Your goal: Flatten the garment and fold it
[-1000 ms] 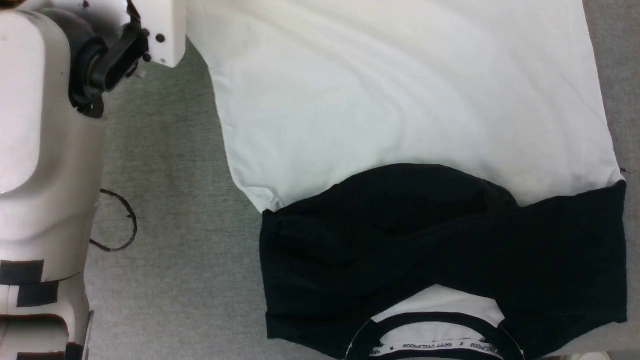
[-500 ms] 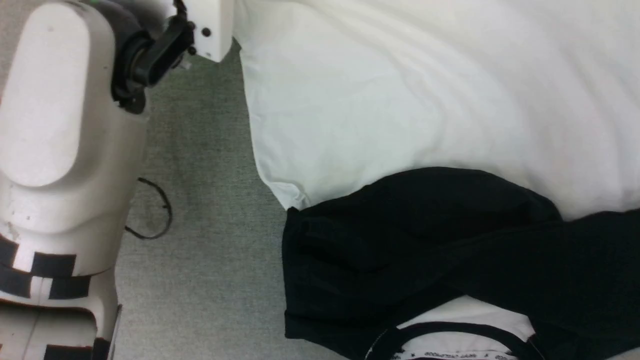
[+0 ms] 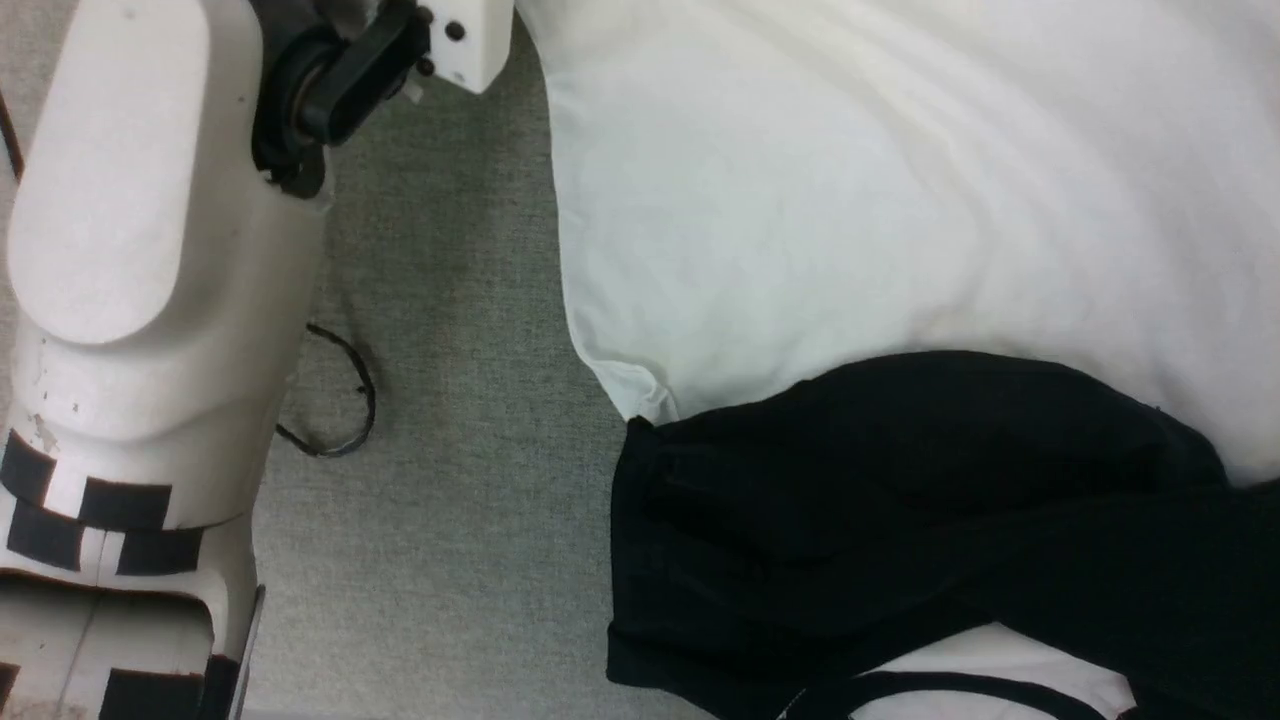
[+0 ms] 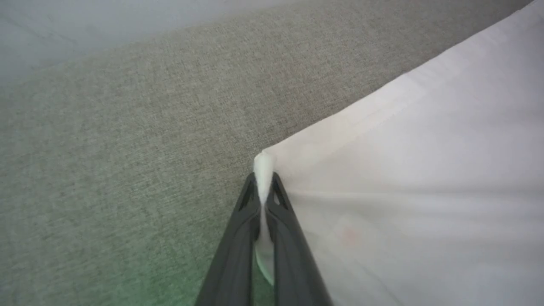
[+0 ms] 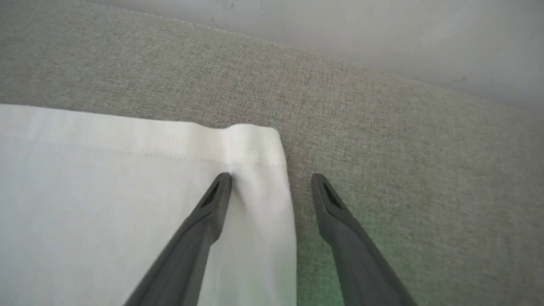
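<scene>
- Where the head view's lower edge cuts it off, the garment (image 3: 850, 200) lies on the grey counter (image 3: 450, 350), with its black neck trim (image 3: 950, 685) and crossed black sleeves (image 3: 900, 520) nearest the robot.
- Beyond the sleeves its white body spreads out, faintly rippled.
- At one hem corner the left hand (image 4: 264, 182) is pinched tight on a bunched fold of white cloth.
- At another corner the right hand (image 5: 272, 177) stands wide, one finger (image 5: 212, 204) over the cloth and the other over bare counter just beside the edge.
</scene>
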{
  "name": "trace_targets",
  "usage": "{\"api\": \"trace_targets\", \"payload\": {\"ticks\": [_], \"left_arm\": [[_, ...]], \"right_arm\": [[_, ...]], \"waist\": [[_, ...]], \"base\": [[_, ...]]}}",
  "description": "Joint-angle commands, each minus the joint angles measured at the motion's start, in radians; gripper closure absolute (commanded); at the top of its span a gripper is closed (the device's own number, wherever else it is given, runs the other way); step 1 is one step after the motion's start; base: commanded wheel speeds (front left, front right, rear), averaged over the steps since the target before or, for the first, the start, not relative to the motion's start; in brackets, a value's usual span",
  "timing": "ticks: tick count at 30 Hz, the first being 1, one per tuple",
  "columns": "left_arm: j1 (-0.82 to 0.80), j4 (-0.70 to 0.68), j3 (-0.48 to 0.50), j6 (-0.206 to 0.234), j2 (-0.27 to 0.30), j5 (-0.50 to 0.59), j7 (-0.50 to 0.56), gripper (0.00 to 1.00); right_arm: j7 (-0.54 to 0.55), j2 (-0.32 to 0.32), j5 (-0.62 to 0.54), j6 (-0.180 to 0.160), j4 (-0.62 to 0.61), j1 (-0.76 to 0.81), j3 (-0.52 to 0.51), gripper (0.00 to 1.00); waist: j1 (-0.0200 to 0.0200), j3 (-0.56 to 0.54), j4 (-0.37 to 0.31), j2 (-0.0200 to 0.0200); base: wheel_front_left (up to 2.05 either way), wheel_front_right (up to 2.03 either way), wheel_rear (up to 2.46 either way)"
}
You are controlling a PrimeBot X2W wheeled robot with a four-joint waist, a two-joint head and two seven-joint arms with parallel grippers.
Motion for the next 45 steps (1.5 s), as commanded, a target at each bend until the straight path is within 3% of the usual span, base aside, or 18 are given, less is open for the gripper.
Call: {"api": "trace_targets", "payload": {"ticks": [1, 9, 10, 11, 12, 13, 20, 30, 37, 45], "left_arm": [[0.002, 0.021, -0.005, -0.007, 0.003, -0.003, 0.0, 1.0], [-0.021, 0.046, -0.019, -0.007, -0.014, -0.006, -0.012, 1.0], [-0.023, 0.051, -0.021, -0.007, -0.017, -0.007, -0.014, 1.0], [-0.025, 0.056, -0.023, -0.007, -0.02, -0.008, -0.017, 1.0], [-0.026, 0.063, -0.026, -0.008, -0.024, -0.009, -0.02, 1.0], [-0.025, 0.071, -0.029, -0.009, -0.029, -0.01, -0.026, 1.0], [-0.027, 0.098, -0.03, -0.015, -0.033, -0.02, -0.066, 1.0], [-0.051, 0.086, 0.013, -0.013, -0.019, -0.008, -0.236, 1.0], [-0.064, 0.114, 0.042, -0.003, -0.002, 0.017, -0.382, 1.0], [-0.012, 0.13, 0.027, -0.023, 0.011, 0.01, -0.459, 1.0]], "right_arm": [[0.011, -0.006, -0.002, -0.001, 0.006, -0.012, 0.007, 0.0], [0.017, -0.002, -0.018, -0.001, 0.032, -0.029, -0.007, 0.0], [0.017, 0.001, -0.023, -0.001, 0.04, -0.033, -0.013, 0.22], [0.018, 0.004, -0.028, -0.001, 0.047, -0.035, -0.018, 0.62], [0.019, 0.005, -0.033, -0.001, 0.054, -0.036, -0.022, 0.87], [0.02, 0.007, -0.038, -0.001, 0.064, -0.035, -0.031, 1.0], [-0.015, 0.036, -0.079, -0.001, 0.096, -0.041, -0.088, 1.0], [-0.155, 0.022, -0.049, -0.001, 0.072, -0.063, -0.096, 1.0], [-0.237, -0.002, -0.018, -0.001, 0.091, -0.054, -0.093, 1.0], [-0.3, -0.021, 0.03, -0.001, 0.104, 0.009, -0.078, 1.0]], "waist": [[-0.0001, 0.01, 0.009, 0.0], [-0.0001, 0.021, 0.029, 0.0], [-0.0001, 0.02, 0.031, 0.0], [-0.0001, 0.019, 0.034, 0.0], [-0.0001, 0.017, 0.038, 0.0], [-0.0001, 0.012, 0.043, 0.0], [-0.0001, -0.005, 0.047, 0.0], [-0.0001, -0.053, 0.018, 0.0], [-0.0001, -0.143, -0.013, 0.0], [-0.0001, -0.247, -0.023, 0.0]], "base": [[0.0, 0.0, 0.0], [0.0, 0.0, 0.0], [0.0, 0.0, 0.0], [0.0, 0.0, 0.0], [0.0, 0.0, 0.0], [0.0, 0.0, 0.0], [0.0, 0.0, 0.0], [0.0, 0.0, 0.0], [0.0, 0.0, 0.0], [0.0, 0.0, 0.0]]}}
